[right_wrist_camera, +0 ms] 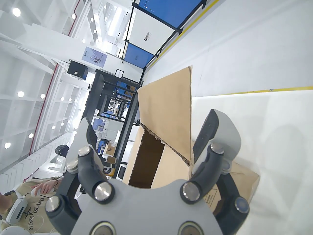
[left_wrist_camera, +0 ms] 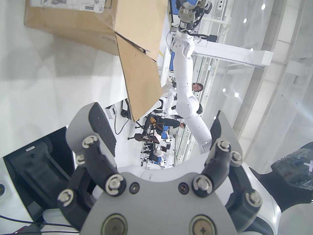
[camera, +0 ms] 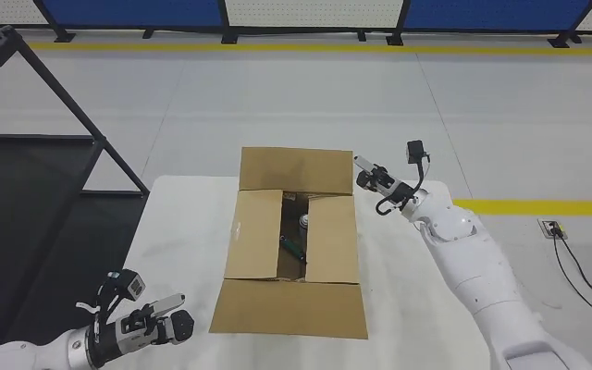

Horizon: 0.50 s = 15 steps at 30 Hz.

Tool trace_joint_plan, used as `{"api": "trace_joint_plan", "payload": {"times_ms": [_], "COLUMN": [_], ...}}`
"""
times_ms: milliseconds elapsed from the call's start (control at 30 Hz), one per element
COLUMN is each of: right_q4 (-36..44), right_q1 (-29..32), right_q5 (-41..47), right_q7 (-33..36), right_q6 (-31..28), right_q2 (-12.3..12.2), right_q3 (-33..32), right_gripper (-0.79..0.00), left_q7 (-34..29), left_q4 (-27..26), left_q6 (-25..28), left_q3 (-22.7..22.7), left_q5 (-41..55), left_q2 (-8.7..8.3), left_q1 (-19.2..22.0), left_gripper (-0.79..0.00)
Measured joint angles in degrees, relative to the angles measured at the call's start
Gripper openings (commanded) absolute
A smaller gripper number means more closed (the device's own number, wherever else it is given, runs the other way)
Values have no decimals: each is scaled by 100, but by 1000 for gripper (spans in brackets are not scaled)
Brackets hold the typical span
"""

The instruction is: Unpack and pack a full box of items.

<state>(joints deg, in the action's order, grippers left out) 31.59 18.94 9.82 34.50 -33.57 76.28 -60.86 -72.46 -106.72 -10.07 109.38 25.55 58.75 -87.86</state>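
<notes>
A brown cardboard box (camera: 294,239) stands in the middle of the white table (camera: 180,236), its four flaps folded outward or lying half over the top. Through the narrow gap between the side flaps I see a green item (camera: 293,248) and a small grey round item (camera: 302,220) inside. My left gripper (camera: 177,314) hovers open and empty near the table's front left corner, well clear of the box (left_wrist_camera: 97,8); its fingers (left_wrist_camera: 102,125) stand wide apart. My right gripper (camera: 363,172) is open and empty by the box's far right corner, close to the far flap (right_wrist_camera: 166,103).
A black metal frame (camera: 65,157) stands on the floor left of the table. Bare table top lies on both sides of the box. The right arm (left_wrist_camera: 185,74) rises beyond the box as seen from the left wrist.
</notes>
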Motion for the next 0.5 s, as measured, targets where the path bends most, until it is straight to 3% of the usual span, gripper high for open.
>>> {"api": "trace_joint_plan", "payload": {"times_ms": [233,500], "right_q4": [-782,-1220], "right_q1": [-325,-545], "right_q5": [-149,-8], "right_q7": [-400,122], "right_q6": [-470,-794], "right_q2": [268,473], "right_q3": [296,434], "right_gripper": [0,0], "left_q7": [-28,59], "left_q4": [-93,-143], "left_q6": [49,104], "left_q3": [-67,-49], "left_q5": [18,127], "left_q2": [-42,-83], "left_q1": [-98,-190], "left_gripper": [0,0]}}
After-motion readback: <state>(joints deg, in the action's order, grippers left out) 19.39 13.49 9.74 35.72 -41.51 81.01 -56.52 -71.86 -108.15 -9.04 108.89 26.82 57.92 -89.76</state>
